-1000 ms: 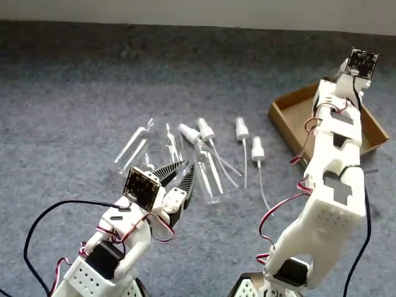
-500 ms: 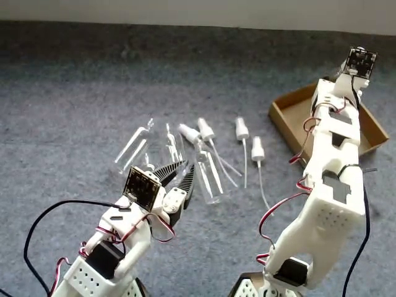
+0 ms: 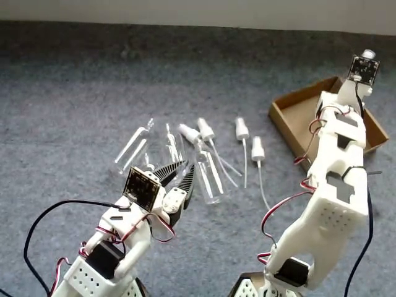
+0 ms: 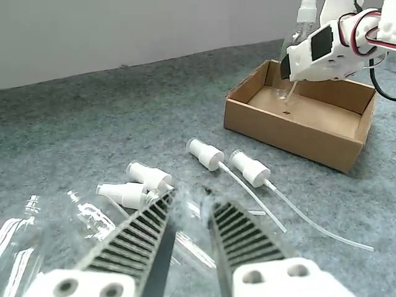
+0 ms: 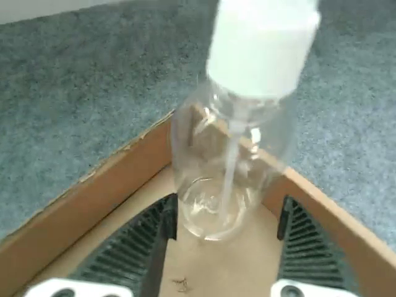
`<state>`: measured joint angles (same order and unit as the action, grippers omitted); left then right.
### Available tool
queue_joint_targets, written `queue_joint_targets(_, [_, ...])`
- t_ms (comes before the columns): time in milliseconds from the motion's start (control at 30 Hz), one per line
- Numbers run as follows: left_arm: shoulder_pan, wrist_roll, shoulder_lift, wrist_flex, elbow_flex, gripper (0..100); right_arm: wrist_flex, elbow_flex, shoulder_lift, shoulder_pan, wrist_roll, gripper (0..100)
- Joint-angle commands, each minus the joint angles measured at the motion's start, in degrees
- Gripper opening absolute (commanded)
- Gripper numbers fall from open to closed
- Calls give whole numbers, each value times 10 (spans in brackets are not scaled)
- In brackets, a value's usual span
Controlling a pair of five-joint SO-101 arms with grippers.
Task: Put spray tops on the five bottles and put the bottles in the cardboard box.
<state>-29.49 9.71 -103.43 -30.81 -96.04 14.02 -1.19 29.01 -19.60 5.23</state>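
My right gripper [image 5: 226, 223] is opening around a clear bottle [image 5: 229, 167] with a white spray top [image 5: 263, 46], releasing it tilted over the cardboard box [image 5: 93, 198]. From above, that top [image 3: 369, 54] shows past the right wrist, over the box [image 3: 291, 102]. The left wrist view has the bottle's bottom [image 4: 284, 93] low inside the box [image 4: 291, 133]. My left gripper [image 3: 185, 168] is open, low over clear bottles [image 3: 209, 173] lying on the carpet. Loose spray tops [image 3: 241, 130] [image 3: 257, 150] lie between the bottles and the box. Two tops [image 4: 206, 153] [image 4: 250, 168] lie just beyond my left gripper [image 4: 189, 229].
Two more bare bottles [image 3: 133, 148] [image 3: 172, 147] and two more spray tops [image 3: 205, 130] [image 3: 189, 133] lie in the cluster ahead of the left arm. Grey carpet [image 3: 74, 93] covers the table. A wall runs along the far edge.
The right arm has shifted slightly farther over the box with the bottle, and the white spray top now shows above its wrist. The left arm has not moved.
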Motion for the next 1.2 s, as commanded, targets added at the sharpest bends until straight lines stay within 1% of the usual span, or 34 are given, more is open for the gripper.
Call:
queue_joint_targets(0, [7, -4, 0, -2, -11, 6, 23, -55, -15, -8, 5, 249])
queue_joint_targets(67, [7, -4, 0, -2, -11, 6, 39, -58, -15, -7, 5, 251])
queue_joint_targets(467, [7, -4, 0, -2, -11, 6, 50, -57, -16, -7, 5, 255])
queue_joint_targets(1067, [7, -4, 0, -2, -11, 6, 203, -66, -121, 7, 5, 256])
queue_joint_targets(1167, [7, -4, 0, -2, -11, 6, 244, -66, -145, 7, 4, 256])
